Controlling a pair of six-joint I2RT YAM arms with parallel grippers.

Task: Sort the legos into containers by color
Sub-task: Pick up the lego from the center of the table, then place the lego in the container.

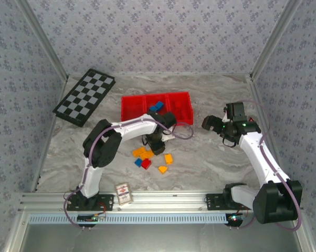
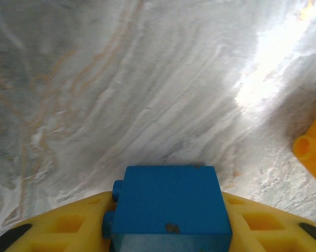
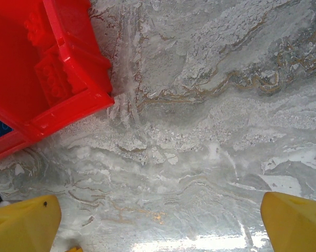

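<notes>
Pinching a blue brick (image 2: 168,202) in the left gripper (image 1: 157,143), with yellow fingers (image 2: 69,226) closed on both flanks and the studs turned sideways, towards the left of the wrist view. Hanging low over the bench (image 1: 210,163), at the far edge of the loose legos (image 1: 147,157): orange, red and blue, scattered between gripper and arm bases. Goal straight beyond the gripper, away from the bases: the red tray (image 1: 129,105), just past the wrist. Judging by the blue legos (image 1: 156,106) already lying in the middle compartment (image 1: 163,98), probably bound there. In the top view, almost directly behind the gripper, so likely a lift and a short reach forward, with little sideways travel. Worth clearing the tray's near wall before letting go. No telling the brick's long axis from these views; close to square as seen from the wrist. Right gripper (image 3: 160,220): spread wide, holding nothing, hovering over bare bench off the tray's right end, near the compartment with red bricks (image 3: 48,79). Close to that end of the tray, yet well apart from the middle compartment and from the loose legos. By position, a job for the left arm, with the brick in hand and the shorter path.
</notes>
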